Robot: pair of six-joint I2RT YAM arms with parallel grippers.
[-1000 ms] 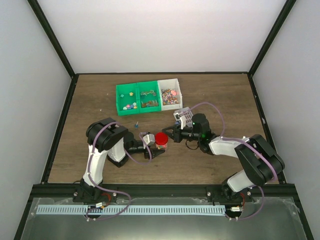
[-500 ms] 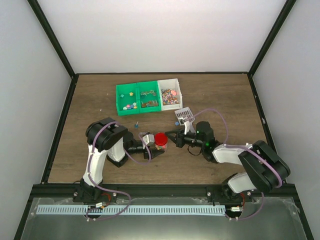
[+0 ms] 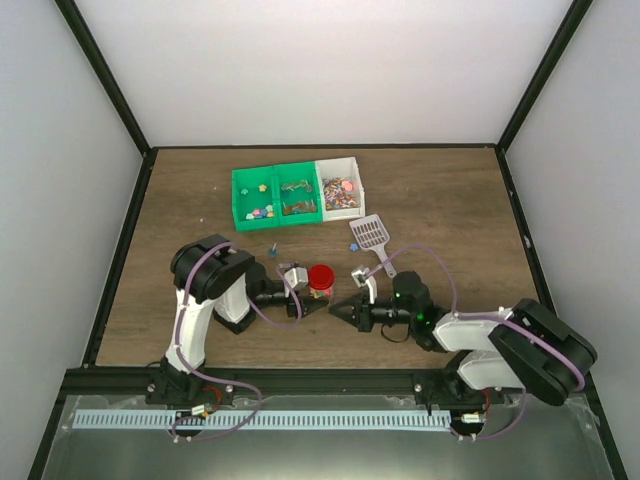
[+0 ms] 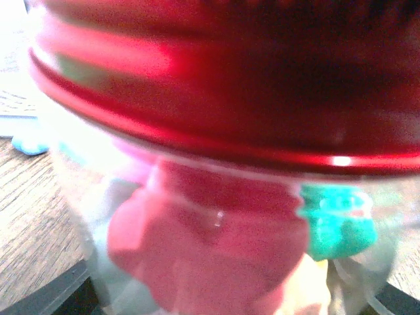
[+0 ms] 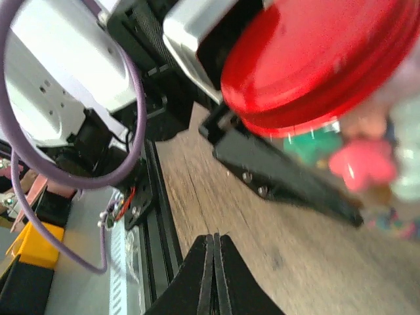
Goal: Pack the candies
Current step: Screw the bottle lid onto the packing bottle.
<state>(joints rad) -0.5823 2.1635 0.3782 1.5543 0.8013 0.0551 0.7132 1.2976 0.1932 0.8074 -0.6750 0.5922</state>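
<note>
1. Under the overhead camera, a brown wood-grain table (image 3: 450, 200) fills the floor of a booth with plain white walls (image 3: 320, 70). A black frame (image 3: 110, 100) runs up the corners and along the table's edges.
2. At the back, a little left of centre, two green bins (image 3: 275, 195) and a white bin (image 3: 352, 165) stand touching in one row.
3. A pale slotted scoop (image 3: 370, 233) lies flat on the wood near the white bin, its head toward the bins. Nothing grips it.
4. Two small blue bits (image 3: 274, 248) lie loose on the wood, one left of the jar and one just beside the scoop's head. The one by the scoop is star-shaped.
5. The candies (image 3: 341, 192) sit heaped in the white bin as tiny specks of mixed pink, orange, brown and white.
6. More of them are inside a clear jar (image 3: 321, 288) with a red lid (image 3: 321, 276) on top, standing near the table's middle.
7. Seen close from the left wrist, the jar's contents are blurred lumps, a large pink one and a smaller green one, pressed against the clear wall under the lid's rim.
8. The left gripper (image 3: 310, 298) lies low on the wood with its dark fingers on either side of the jar, clamping it.
9. The right gripper (image 3: 336, 310) is just right of the jar, apart from it. Its jaws are pressed together on nothing and the tip points toward the jar's base.
</note>
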